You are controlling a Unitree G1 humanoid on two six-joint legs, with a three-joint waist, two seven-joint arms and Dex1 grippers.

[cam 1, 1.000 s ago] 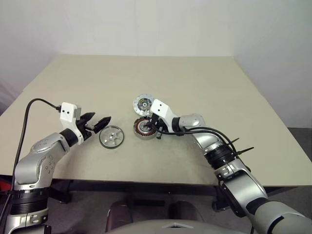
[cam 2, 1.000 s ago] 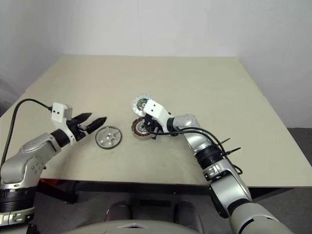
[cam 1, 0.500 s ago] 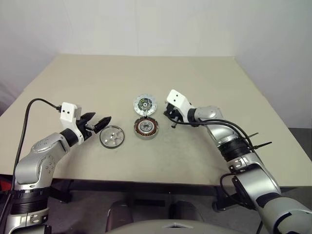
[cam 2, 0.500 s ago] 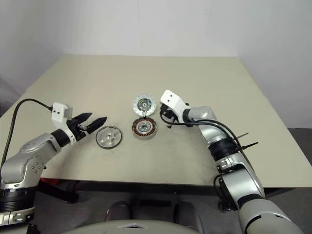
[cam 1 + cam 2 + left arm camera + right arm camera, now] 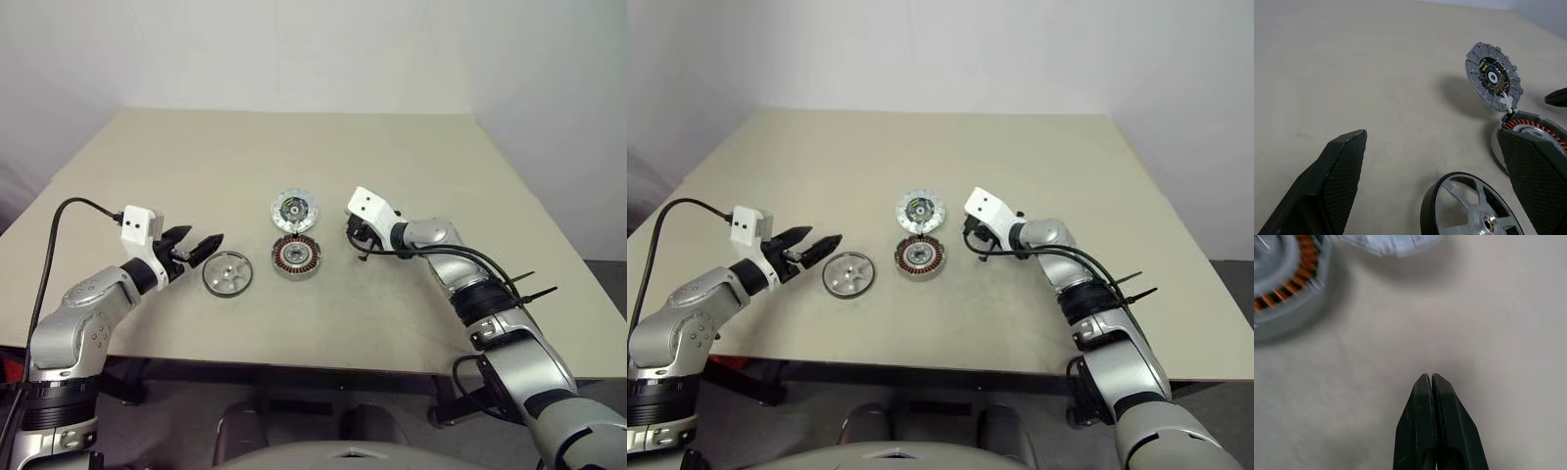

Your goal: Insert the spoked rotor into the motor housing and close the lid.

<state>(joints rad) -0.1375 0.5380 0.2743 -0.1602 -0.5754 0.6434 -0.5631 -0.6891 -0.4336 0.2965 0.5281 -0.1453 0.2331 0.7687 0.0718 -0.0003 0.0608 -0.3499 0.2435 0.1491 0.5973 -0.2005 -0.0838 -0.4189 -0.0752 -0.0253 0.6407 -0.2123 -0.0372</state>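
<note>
On the left, our left gripper (image 5: pixel 201 246) hovers low over the surface (image 5: pixel 294 157) with its jaws standing wide apart and empty, pointed toward the middle of the scene. Just beside its fingertips lies the spoked rotor (image 5: pixel 226 275), flat on the surface with its hub up; in the left wrist view the rotor's rim sits between the two black fingers (image 5: pixel 1332 181) but nothing touches it.

Next along comes the motor housing (image 5: pixel 298 257), flat on the surface with the copper windings showing and its centre facing up. The rotor is near it but clearly apart. Just behind the housing lies the lid (image 5: pixel 295 209), its pale rim and dark centre facing up (in the left wrist view a small white piece at the lid's edge seems to reach toward the housing, though we cannot tell whether the two are joined).

Further right, our right gripper (image 5: pixel 360 247) hangs just above bare surface a little way from the housing, its jaws pressed together and holding nothing.

We judge the task to be at its opening step: the rotor is not yet picked up, the housing is empty, the lid is off. The next move seems to belong to our left arm. It calls for easing forward and down until the fingers straddle the rotor's rim, closing on it, then lifting it level and centring it over the housing's hollow before lowering.
</note>
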